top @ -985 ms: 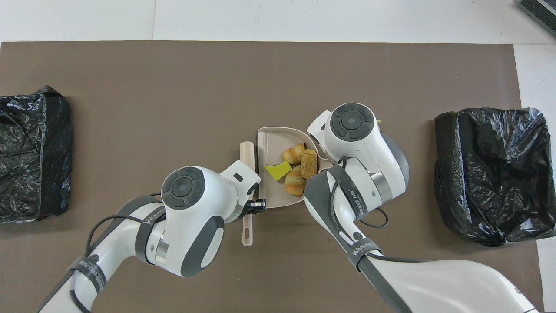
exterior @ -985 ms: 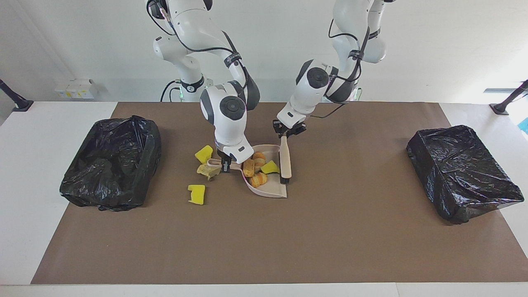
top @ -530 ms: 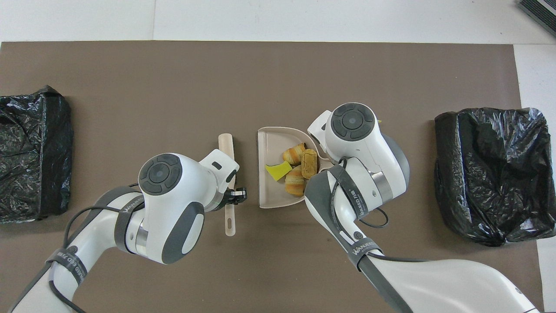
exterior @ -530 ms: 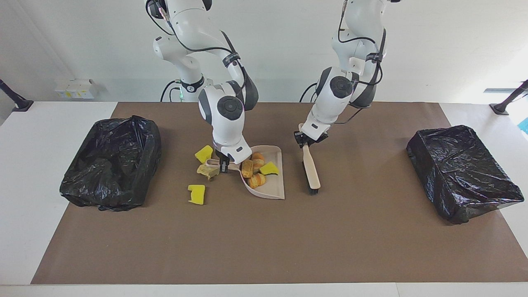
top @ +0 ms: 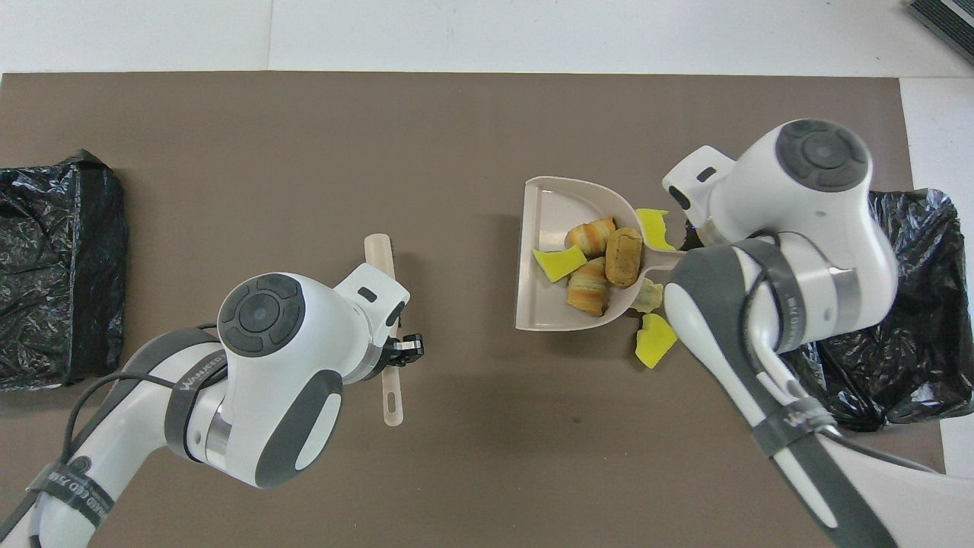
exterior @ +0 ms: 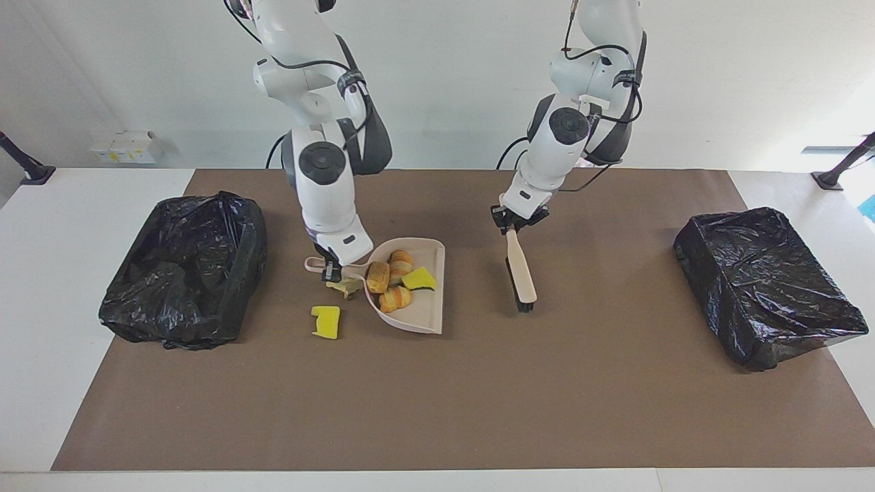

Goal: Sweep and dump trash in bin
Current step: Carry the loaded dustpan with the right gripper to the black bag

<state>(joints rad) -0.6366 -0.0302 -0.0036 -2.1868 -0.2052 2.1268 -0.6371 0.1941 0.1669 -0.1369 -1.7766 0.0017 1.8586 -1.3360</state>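
Gripping the handle of the beige plastic dustpan (exterior: 410, 301), the right gripper (exterior: 332, 271) has its fingers clamped shut on it, the pan raised over the brown mat (exterior: 437, 410). Trash: three orange-brown bread-like chunks (exterior: 387, 281) and one bright yellow foam wedge (exterior: 418, 279) lie in the pan, just beside the fingers toward the pan's mouth. A pale beige lump (exterior: 344, 289) sits on the mat under the handle, directly below the fingers; a yellow foam block (exterior: 326, 321) lies farther from the robots than that — apart from the gripper. In the overhead view another yellow piece (top: 656, 340) shows beside the handle.

Left gripper (exterior: 514, 223): fingers closed on the handle of the beige long-handled brush (exterior: 521, 273), bristles down near the mat.

Writing: "WANEED" reads on the left arm's strap (top: 199, 365).

Since half a second ago the dustpan has shifted toward the black-lined bin (exterior: 183, 270) at the right arm's end and lifted; the brush barely moved. A second black-lined bin (exterior: 765, 287) stands at the left arm's end.
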